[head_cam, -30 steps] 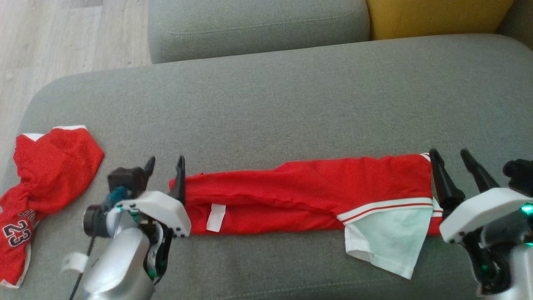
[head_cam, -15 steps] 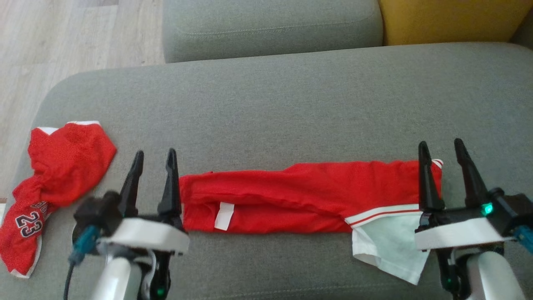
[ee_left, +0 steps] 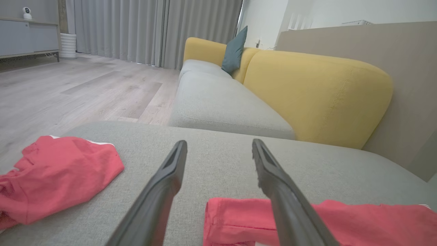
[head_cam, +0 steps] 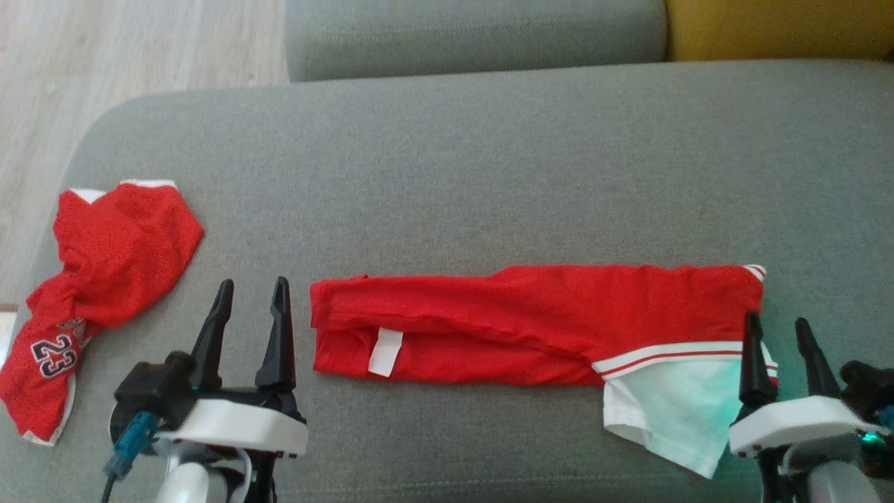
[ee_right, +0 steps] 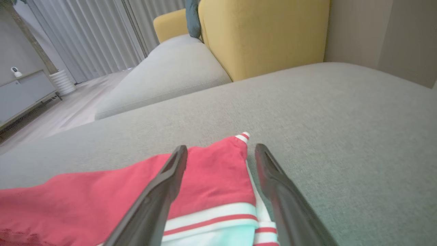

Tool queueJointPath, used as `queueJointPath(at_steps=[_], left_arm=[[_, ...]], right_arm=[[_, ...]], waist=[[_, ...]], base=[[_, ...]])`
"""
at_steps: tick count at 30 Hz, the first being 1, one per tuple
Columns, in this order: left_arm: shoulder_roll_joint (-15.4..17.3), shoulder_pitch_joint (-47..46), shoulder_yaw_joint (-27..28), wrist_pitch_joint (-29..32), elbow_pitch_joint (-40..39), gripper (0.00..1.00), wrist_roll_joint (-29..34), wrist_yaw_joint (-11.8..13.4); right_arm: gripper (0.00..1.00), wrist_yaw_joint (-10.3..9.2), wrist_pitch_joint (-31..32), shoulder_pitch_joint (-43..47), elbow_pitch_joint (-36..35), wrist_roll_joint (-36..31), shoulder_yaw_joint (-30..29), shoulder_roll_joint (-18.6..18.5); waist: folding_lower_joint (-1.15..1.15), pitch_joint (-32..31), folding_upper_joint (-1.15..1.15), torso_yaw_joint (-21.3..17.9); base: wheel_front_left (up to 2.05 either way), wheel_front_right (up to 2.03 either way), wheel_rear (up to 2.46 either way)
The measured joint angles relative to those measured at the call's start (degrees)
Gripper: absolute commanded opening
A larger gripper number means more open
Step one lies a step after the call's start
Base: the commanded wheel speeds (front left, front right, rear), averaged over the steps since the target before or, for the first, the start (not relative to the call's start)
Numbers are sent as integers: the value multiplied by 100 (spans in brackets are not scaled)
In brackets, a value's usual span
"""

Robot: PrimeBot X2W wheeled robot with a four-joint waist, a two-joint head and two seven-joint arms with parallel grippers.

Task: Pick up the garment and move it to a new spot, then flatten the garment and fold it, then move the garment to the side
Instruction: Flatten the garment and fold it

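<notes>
Your left fingers (head_cam: 278, 335) and right fingers (head_cam: 754, 363) have drawn back toward 6 o'clock, both spread and empty. The garment (head_cam: 503, 321) lies as a long strip across the sofa cushion (head_cam: 447, 175). The lengthwise fold looks done, so plan the end-to-end fold.

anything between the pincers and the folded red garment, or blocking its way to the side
Nothing visible: the left pincer and right pincer stand open at the ends of the garment. A crumpled jersey occupies the left end of the cushion.
</notes>
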Motion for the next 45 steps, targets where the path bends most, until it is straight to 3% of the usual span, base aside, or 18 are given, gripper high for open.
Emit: queueJointPath(at_steps=[7,18,19,20,24,28,31,39,42,45], left_arm=[[-8,-74,-35,0,160,100,-9,-119],[-19,-356,7,0,260,100,27,-268],[-18,-356,19,0,271,100,26,-296],[-19,-356,26,0,276,100,26,-298],[-20,-358,70,0,302,100,26,-298],[-22,-355,83,0,301,100,24,-296],[-22,-355,76,0,300,100,11,-290],[-25,-352,-14,0,272,100,-54,-252],[-25,-349,-27,0,269,100,-68,-238],[-25,-339,-32,0,269,100,-73,-212]], right_arm=[[100,0,98,-773,1335,203,-573,1],[100,0,-261,-1842,3261,565,-569,-46],[66,0,-287,-1942,3396,579,-538,-67],[0,0,-332,-2027,3513,595,-511,-88],[0,0,-392,-2243,3776,324,-615,-98],[0,0,-389,-2268,3666,-539,-1263,26],[0,0,-320,-2268,3265,-1276,-1989,32],[0,0,786,-2349,1570,-3275,-3786,5],[0,0,1066,-2509,1256,-3585,-3938,9],[0,0,1190,-2641,1256,-3486,-3765,11]], waist=[[0,365,0,80],[0,719,0,187],[0,723,0,181],[0,722,0,171],[0,673,0,112],[0,585,0,35],[0,522,0,-7],[0,434,0,33],[0,399,0,64],[0,345,0,76]], base=[[0,0,0],[0,0,0],[0,0,0],[0,0,0],[0,0,0],[0,0,0],[0,0,0],[0,0,0],[0,0,0],[0,0,0]])
